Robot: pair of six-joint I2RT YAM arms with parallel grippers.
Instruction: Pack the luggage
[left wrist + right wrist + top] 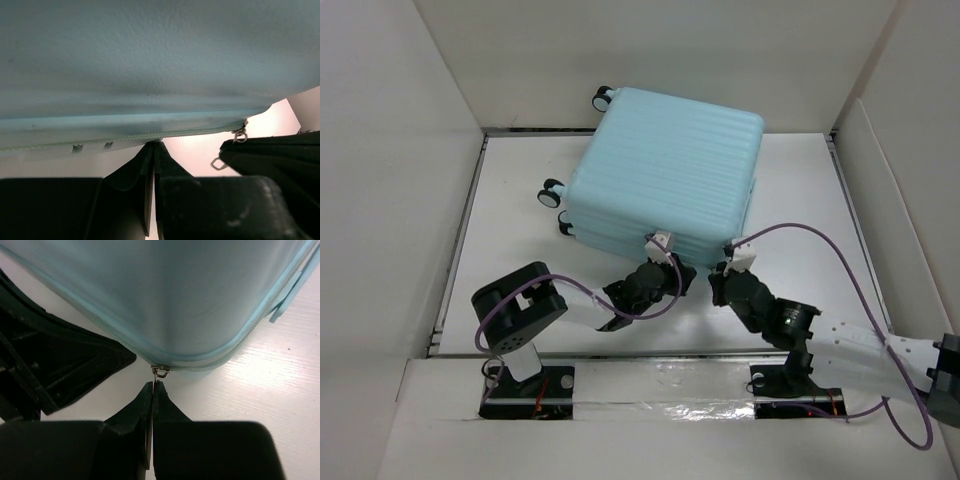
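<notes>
Case: the luggage (665, 170) lies flat and closed on the surface (800, 300), from centre toward 12 o'clock in the overhead view. Its wheels (552, 190) are on its 9 o'clock side. Both arms meet it along its 6 o'clock edge.

Left fingers (131, 175): clenched with nothing between them, tips touching the zipper seam (125, 136) under the shell's overhang.

Right fingers (131, 410): clenched at the 5 o'clock corner, apparently nipping the zipper pull (159, 372) by its very end. The bite is too small to confirm.

Risks, as judged from here:
- Pull slips out. The hold is on the tip of a small metal tab, so a tug off the line of the track would likely twist it free.
- Slider binds. The track bends at this corner, and a straight drag across the curve could jam it.
- Case swivels. It rests loose on a smooth surface, and a zipper drag toward 3 or 9 o'clock could turn it. The left fingers' contact is a narrow point on a seam, easy to skid off.
- Arms foul. The wrists sit close together at 6 o'clock, and the right arm's purple cable (820, 236) loops nearby.
</notes>
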